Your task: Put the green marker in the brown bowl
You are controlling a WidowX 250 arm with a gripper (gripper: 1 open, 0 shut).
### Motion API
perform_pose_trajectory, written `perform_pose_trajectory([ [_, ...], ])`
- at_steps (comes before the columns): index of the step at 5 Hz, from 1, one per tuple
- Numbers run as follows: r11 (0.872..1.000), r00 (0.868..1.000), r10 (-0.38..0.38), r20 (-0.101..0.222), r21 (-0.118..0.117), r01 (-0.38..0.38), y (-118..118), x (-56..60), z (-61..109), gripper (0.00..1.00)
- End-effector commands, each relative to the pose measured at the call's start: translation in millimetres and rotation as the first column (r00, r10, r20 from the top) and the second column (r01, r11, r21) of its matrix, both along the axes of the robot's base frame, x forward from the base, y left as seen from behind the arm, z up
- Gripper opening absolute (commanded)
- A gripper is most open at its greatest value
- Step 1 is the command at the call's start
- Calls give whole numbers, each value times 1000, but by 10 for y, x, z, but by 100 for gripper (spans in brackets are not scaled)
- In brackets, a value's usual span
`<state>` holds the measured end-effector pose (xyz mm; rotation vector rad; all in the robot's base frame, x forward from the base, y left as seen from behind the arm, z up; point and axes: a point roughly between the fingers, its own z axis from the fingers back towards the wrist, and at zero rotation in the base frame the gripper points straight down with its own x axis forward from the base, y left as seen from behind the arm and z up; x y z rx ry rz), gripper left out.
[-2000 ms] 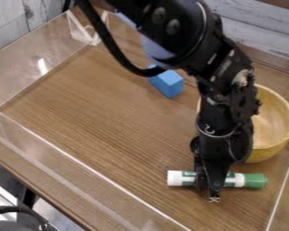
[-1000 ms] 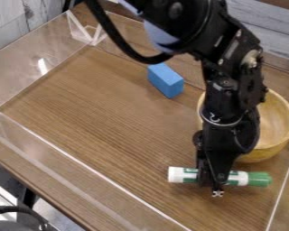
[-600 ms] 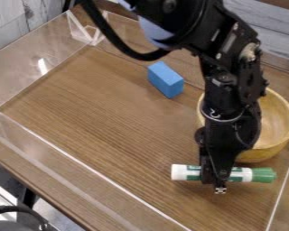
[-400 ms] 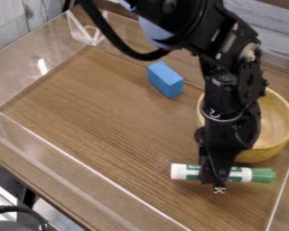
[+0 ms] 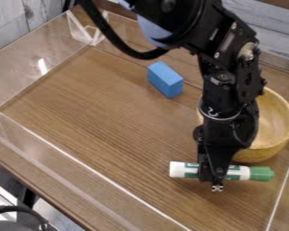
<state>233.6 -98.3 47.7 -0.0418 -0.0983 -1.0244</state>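
1. Thick white-barrelled green marker [image 5: 226, 172], green-capped, held in the gripper just in front of the bowl.
2. Round, smooth light-brown wooden bowl [image 5: 277, 126], thick-walled.
3. Black gripper [image 5: 215, 180], pointing down, jaws closed around the marker's middle.
4. Blue rectangular block [image 5: 166, 79], matte.
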Motion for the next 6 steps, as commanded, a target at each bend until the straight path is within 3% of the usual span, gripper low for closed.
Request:
perform_pose_trajectory([
  [1, 1000, 998, -1, 66, -16, 2, -17, 147, 148, 0],
  [6, 999, 995, -34, 95, 2, 34, 3, 237, 158, 0],
])
